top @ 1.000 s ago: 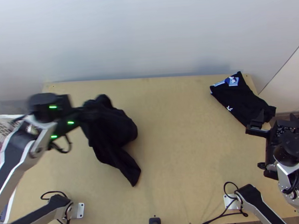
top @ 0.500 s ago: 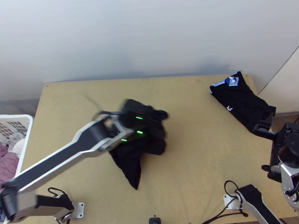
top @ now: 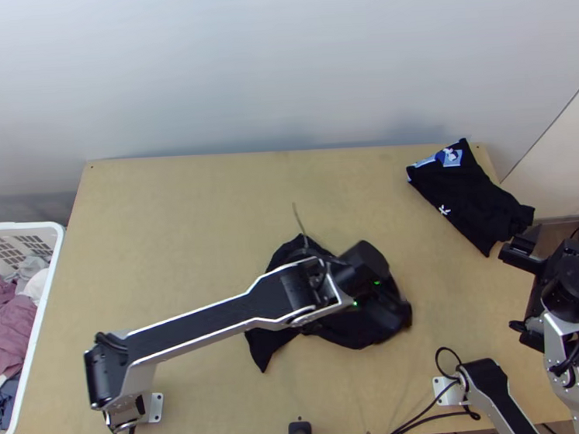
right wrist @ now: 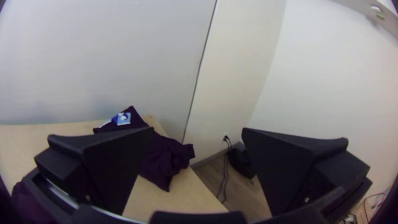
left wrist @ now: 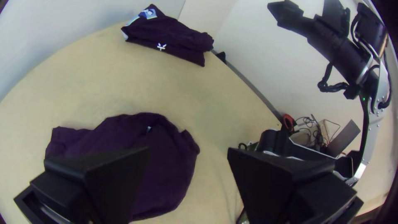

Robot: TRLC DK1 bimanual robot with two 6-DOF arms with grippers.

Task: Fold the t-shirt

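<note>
The left arm [top: 240, 317] stretches from its near-left base [top: 136, 408] to just right of center, its elbow [top: 111, 374] bent at the near left and its black wrist [top: 362, 264] angled over the left gripper [top: 375, 290]. That gripper's fingers [left wrist: 112, 178] stand wide apart with a gap between them. The right arm [top: 570, 373] leans out at the scene's near right, folding back so that the right gripper [top: 561, 240] points toward the far side, its black fingers [right wrist: 116, 166] spread wide.
</note>
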